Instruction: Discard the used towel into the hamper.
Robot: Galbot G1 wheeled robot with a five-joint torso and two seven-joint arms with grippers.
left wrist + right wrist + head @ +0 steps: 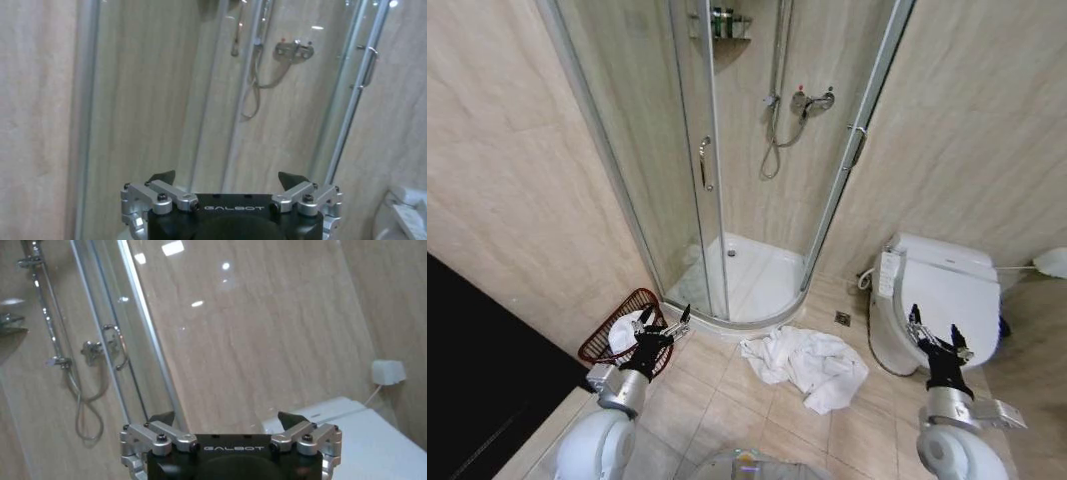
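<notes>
Lying crumpled on the floor tiles, centre — white towel (805, 364). Hamper (608, 335) — far left, beside the shower (737, 150). Left gripper (663, 320) over it, right gripper (935, 330) before the toilet (937, 300); both spread, empty.

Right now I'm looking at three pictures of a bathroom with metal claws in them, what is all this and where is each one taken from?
This is a wheeled robot with two arms. The wide picture comes from a camera on its head, looking down; the other two come from cameras on its wrists, each looking past its own claw. The left gripper hangs open above the reddish-brown wire hamper by the glass shower cabin. The right gripper is open in front of the white toilet. Neither holds anything. The crumpled white towel lies on the tiled floor between them.
</notes>
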